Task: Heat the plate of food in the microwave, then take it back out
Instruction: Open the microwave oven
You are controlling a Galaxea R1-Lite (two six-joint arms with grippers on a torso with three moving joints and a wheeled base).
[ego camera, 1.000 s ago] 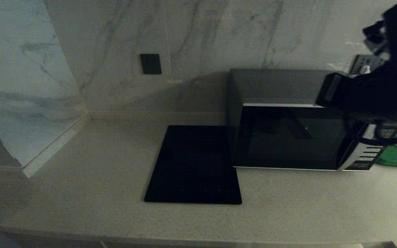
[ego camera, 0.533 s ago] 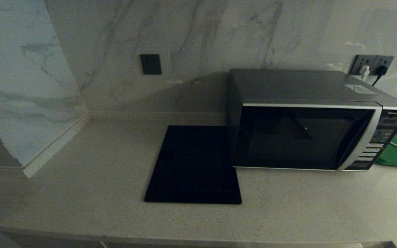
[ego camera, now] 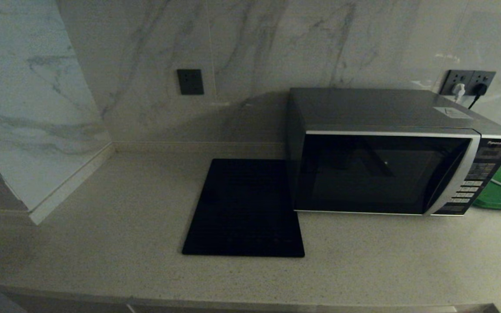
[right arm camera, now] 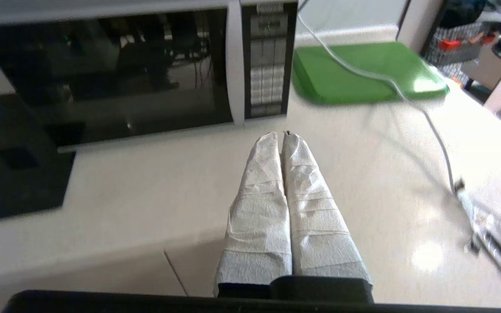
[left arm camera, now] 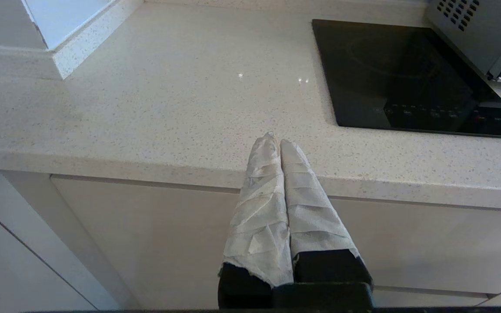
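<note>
Waiting: microwave door shut ahead of the closed, empty right gripper; next it must open the door.

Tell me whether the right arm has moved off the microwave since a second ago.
Yes. It covered the microwave's right end then; now it is out of the head view, leaving the button panel clear.

Home kitchen: pale speckled stone table w/ flat black glass induction hob set in, dark grey Panasonic microwave, marble-look wall tiles, wall sockets, white cabinet fronts below.
</note>
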